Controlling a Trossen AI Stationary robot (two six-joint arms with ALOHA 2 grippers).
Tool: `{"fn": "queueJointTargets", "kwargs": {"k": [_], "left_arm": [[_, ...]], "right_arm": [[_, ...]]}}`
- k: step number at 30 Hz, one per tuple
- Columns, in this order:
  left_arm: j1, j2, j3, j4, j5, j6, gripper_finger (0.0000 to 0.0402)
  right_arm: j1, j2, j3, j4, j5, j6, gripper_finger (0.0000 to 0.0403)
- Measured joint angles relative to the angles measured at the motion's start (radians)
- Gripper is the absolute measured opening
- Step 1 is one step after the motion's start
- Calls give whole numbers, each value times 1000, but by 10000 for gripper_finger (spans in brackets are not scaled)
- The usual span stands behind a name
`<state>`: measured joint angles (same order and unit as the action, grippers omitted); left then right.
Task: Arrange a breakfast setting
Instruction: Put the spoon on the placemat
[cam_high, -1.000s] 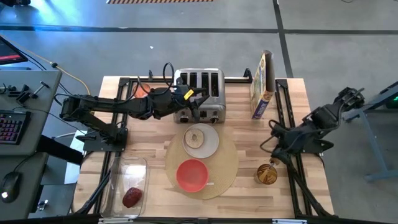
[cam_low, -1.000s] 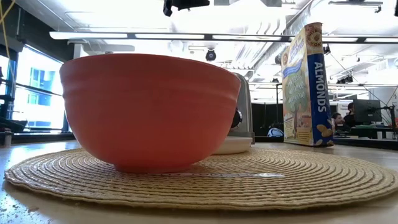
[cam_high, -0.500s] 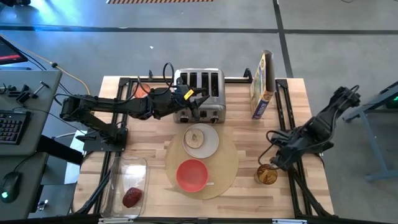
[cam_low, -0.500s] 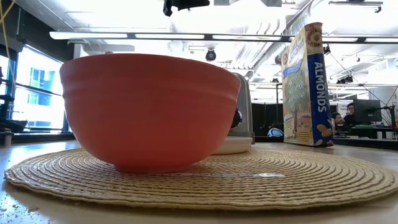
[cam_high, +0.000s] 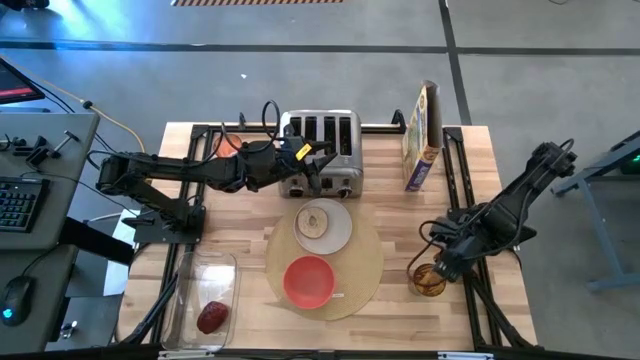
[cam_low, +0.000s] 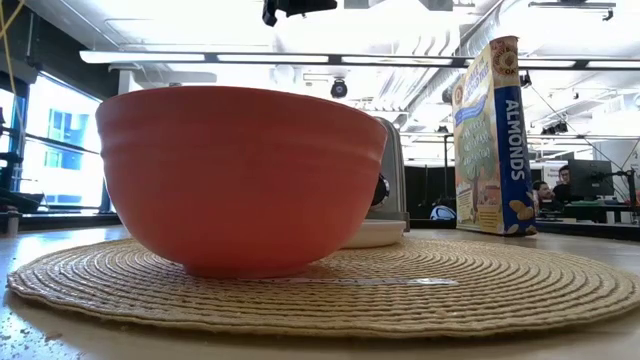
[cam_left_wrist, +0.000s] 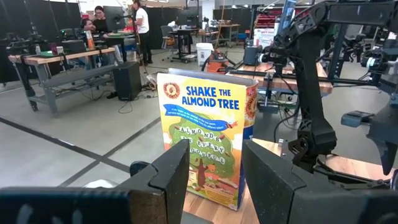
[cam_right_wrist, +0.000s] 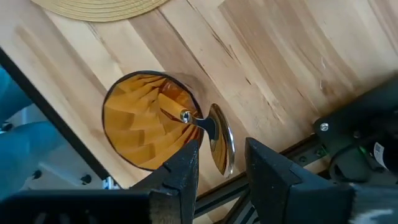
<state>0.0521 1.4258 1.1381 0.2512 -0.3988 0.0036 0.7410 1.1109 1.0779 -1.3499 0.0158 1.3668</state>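
Note:
The round tan placemat (cam_high: 352, 262) lies at the table's middle front. The red bowl (cam_high: 309, 281) stands on its near part and the small white plate (cam_high: 338, 232) on its far part, with the round toast slice (cam_high: 317, 221) on the plate. The dark red fruit (cam_high: 212, 316) lies in the clear tub. The spoon (cam_right_wrist: 219, 144) stands in an amber glass (cam_right_wrist: 140, 127), metal bowl end up. My right gripper (cam_right_wrist: 221, 180) is open just above it, a finger on either side of the spoon's bowl. My left gripper (cam_left_wrist: 211, 180) is open over the toaster's front (cam_high: 322, 180).
The silver toaster (cam_high: 320, 140) stands at the far middle and a cereal box (cam_high: 422, 135) at the far right. The clear tub (cam_high: 203, 295) lies at the near left. In the low view the bowl (cam_low: 240, 175) fills the front and the box (cam_low: 490, 135) stands behind.
My right gripper has moved toward the table's near edge and down, coming over the amber glass with the spoon. Nothing on the table has moved.

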Motion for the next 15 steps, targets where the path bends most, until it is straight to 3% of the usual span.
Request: {"fn": "queueJointTargets", "kwargs": {"k": [10, 15], "left_arm": [[0, 0, 0, 0, 0, 0, 138], [0, 0, 0, 0, 0, 0, 138]], "right_arm": [[0, 65, 0, -4, -3, -5, 107], [0, 82, 0, -3, -20, -2, 77]]}}
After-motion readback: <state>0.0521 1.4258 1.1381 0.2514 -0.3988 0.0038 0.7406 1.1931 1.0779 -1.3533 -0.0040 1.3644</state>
